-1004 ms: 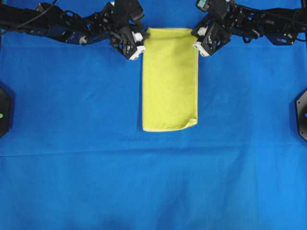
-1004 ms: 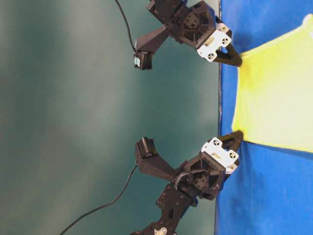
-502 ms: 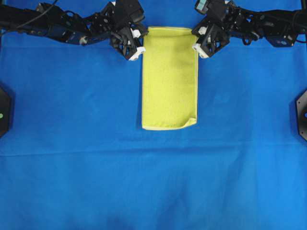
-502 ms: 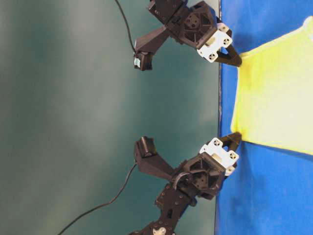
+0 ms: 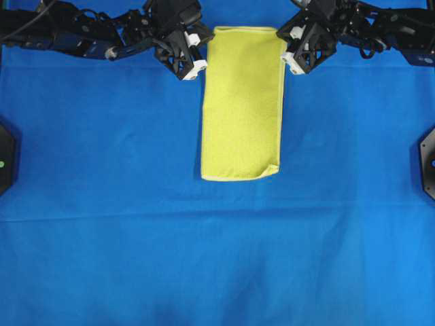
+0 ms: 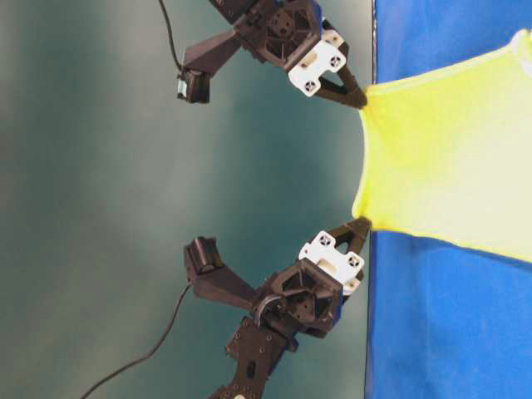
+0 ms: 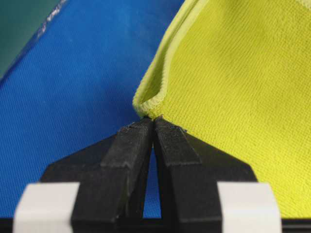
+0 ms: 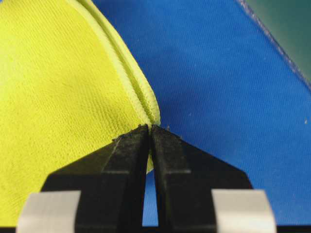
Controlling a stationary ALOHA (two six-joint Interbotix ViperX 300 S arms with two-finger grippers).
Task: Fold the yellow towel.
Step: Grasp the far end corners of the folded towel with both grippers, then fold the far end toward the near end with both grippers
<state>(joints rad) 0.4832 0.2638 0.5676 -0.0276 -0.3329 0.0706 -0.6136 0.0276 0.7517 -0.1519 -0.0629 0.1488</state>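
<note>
Left tool [image 7: 153,121] & right tool [image 8: 148,127] each clamped on a far corner of the yellow towel [image 5: 242,102], lifting that end off the blue cloth [image 5: 217,258] on the counter, prob. for a second fold.

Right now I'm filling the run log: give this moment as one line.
left claw: shut on yellow towel corner | right claw: shut on other corner | towel: half-folded, far edge lifted off blue cloth
</note>
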